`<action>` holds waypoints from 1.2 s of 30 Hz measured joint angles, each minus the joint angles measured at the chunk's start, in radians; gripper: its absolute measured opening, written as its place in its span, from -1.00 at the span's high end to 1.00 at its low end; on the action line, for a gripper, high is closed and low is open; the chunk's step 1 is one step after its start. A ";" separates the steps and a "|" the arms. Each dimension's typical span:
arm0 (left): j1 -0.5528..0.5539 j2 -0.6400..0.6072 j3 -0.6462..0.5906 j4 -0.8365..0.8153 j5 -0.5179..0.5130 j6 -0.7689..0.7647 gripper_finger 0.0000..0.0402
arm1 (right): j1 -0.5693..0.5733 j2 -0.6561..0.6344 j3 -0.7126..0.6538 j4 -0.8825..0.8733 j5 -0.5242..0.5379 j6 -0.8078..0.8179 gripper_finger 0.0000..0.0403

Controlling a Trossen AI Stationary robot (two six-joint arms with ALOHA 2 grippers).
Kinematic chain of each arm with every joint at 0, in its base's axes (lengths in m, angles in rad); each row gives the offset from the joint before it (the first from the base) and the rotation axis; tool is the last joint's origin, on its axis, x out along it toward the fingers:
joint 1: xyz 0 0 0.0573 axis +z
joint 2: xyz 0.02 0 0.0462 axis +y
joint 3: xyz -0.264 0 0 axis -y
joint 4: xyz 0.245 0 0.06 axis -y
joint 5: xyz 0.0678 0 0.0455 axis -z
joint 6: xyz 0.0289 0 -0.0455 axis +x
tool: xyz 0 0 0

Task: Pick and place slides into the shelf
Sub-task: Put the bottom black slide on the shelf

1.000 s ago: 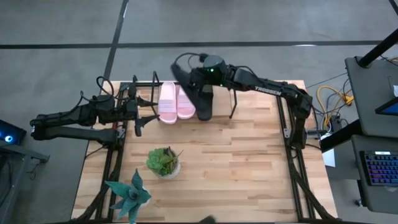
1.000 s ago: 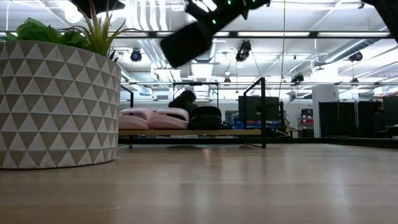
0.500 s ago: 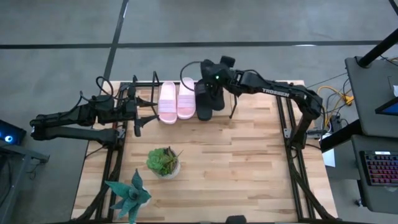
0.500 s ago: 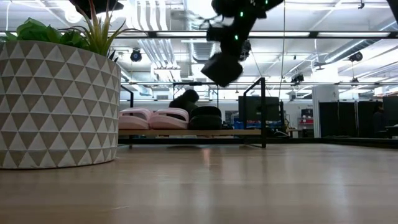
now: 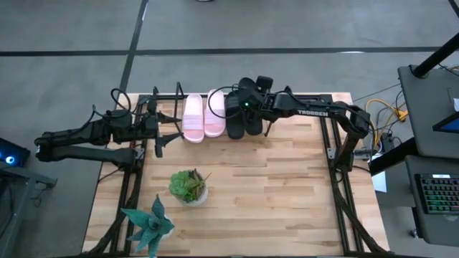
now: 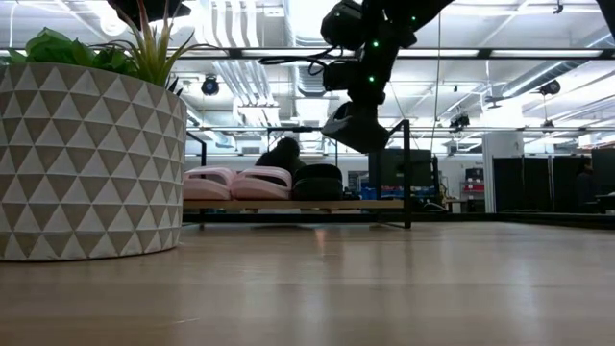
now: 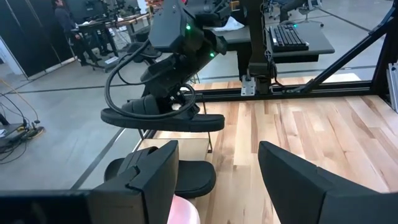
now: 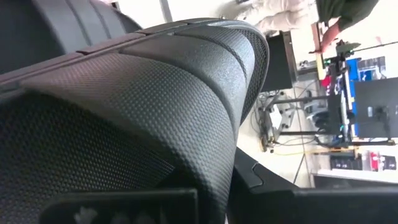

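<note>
Right gripper [image 5: 249, 107] is over the shelf [image 6: 404, 207] at the far edge of the worktop [image 5: 272, 186], its fingers clenched on a black slide [image 7: 163, 118]. Left wrist view shows that slide held roughly level in the air, above the shelf and clear of it. In the right wrist view the slide's textured black surface fills the left and middle.

On the shelf, three slides sit side by side: two pale pink slides [image 5: 203, 116] toward the left end, a second black slide [image 5: 235, 120] just beside them on the right. From the low view, the pink pair [image 6: 235, 183] and the black one [image 6: 317, 181] rest on the shelf's deck, with the held slide hanging above and slightly right of the resting black one.

Left gripper [image 5: 159, 127] waits near the far left corner of the worktop, just beside the shelf's left end, fingers [image 7: 298, 180] released and spread, grasping nothing.

A patterned plant pot [image 6: 91, 163] and a second plant [image 5: 150, 226] stand near the worktop's near left corner.
</note>
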 joint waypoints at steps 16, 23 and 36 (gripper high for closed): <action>0.000 -0.023 -0.045 0.029 -0.029 0.001 -0.03 | -0.002 0.003 -0.053 -0.054 0.032 0.138 0.94; 0.000 -0.051 -0.045 0.035 -0.030 0.001 -0.03 | -0.002 0.038 -0.090 -0.064 0.044 0.136 0.94; 0.000 -0.068 -0.046 0.035 -0.030 0.001 -0.03 | -0.007 0.128 -0.059 -0.071 0.168 0.138 0.94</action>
